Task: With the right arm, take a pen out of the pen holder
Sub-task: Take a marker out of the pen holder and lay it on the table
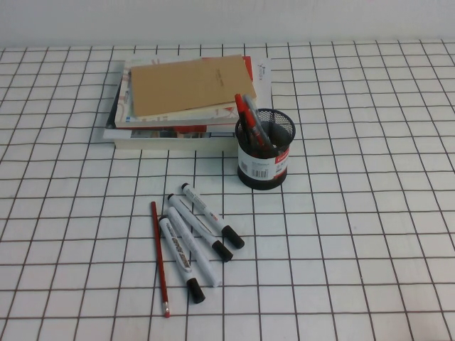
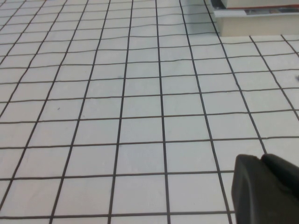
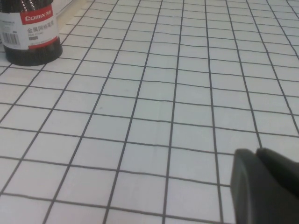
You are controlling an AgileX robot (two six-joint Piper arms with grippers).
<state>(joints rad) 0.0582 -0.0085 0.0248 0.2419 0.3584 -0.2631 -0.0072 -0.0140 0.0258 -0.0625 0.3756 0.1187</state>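
A black mesh pen holder (image 1: 264, 149) with a white label stands on the gridded tablecloth, in front of a stack of books. A red pen (image 1: 242, 116) and a grey one lean out of it toward the left. Neither arm shows in the high view. In the right wrist view my right gripper (image 3: 257, 153) hovers low over bare cloth, fingers pressed together and holding nothing, and the pen holder (image 3: 30, 32) stands well away from it. My left gripper (image 2: 261, 161) is likewise shut and empty over bare cloth.
Three white markers (image 1: 206, 224) with black caps and a red pencil (image 1: 160, 256) lie on the cloth in front of the holder, to its left. The stack of books (image 1: 188, 96) topped by a brown notebook sits behind the holder; its edge (image 2: 252, 14) shows in the left wrist view.
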